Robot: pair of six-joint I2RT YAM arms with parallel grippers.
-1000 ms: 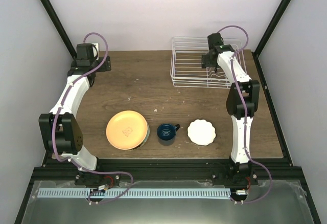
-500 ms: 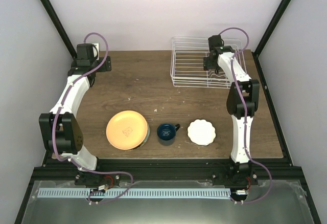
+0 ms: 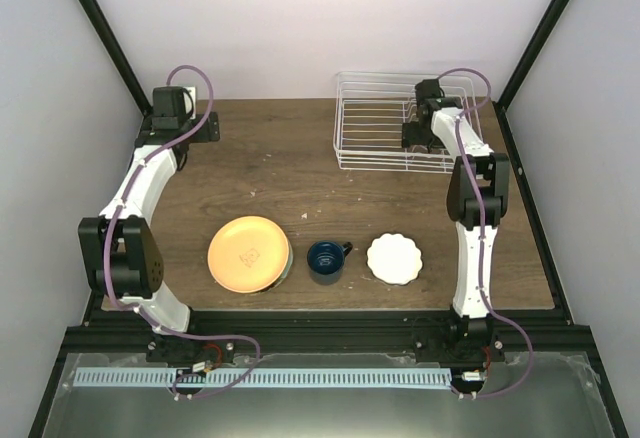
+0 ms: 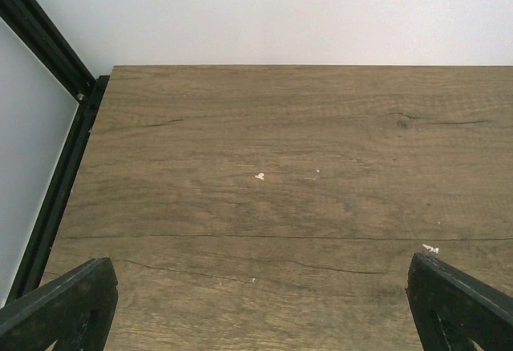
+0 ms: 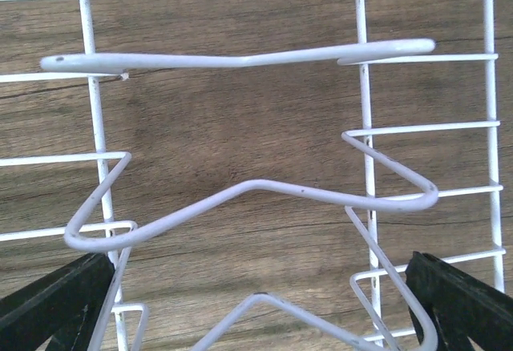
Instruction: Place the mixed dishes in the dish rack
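Your right gripper (image 5: 260,287) hangs over the right half of the rack (image 3: 370,164), jaws spread wide with nothing between them. From its wrist you look straight down on the white tines, with the wood of the table (image 3: 290,168) showing through. The rack stands at the far right corner of the table and holds no dish.

Your left gripper (image 4: 262,287) is at the far left corner, just as wide and just as empty. It faces the back wall over wood with a few pale specks.

Everything you have to load lies in a row along the near edge, well apart from both grippers:
- The orange plate (image 3: 248,254) is on the left, flat. A pale green rim (image 3: 288,266) peeks out under its right side.
- The mug (image 3: 326,260) is in the middle, upright, its handle pointing right and slightly away from you.
- The white dish (image 3: 394,258) is on the right, flat, near the lower link of your right arm. It is the piece closest to the right gripper, though most of the table's depth still lies between them.

The rack is far across the table from your left gripper.
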